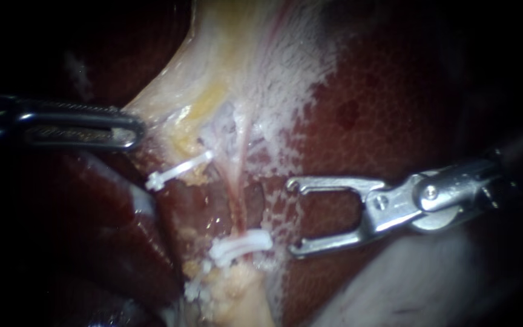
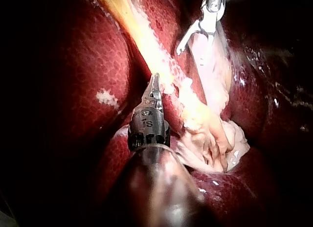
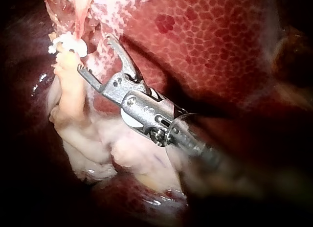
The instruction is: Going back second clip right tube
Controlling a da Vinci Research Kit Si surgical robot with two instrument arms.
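Nearest you, your right instrument (image 1: 290, 217) has its jaws wide open and empty, just beside the paired white clips (image 1: 241, 247) on the tube (image 1: 233, 192). Farther along sits a single clip (image 1: 180, 169). Your left instrument (image 1: 135, 130) has its jaws together, tip touching pale tissue (image 1: 201, 91).

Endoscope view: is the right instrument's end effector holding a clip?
No. The right instrument's end effector stands open with nothing gripped, and the lower clip lies beside it on the tissue.
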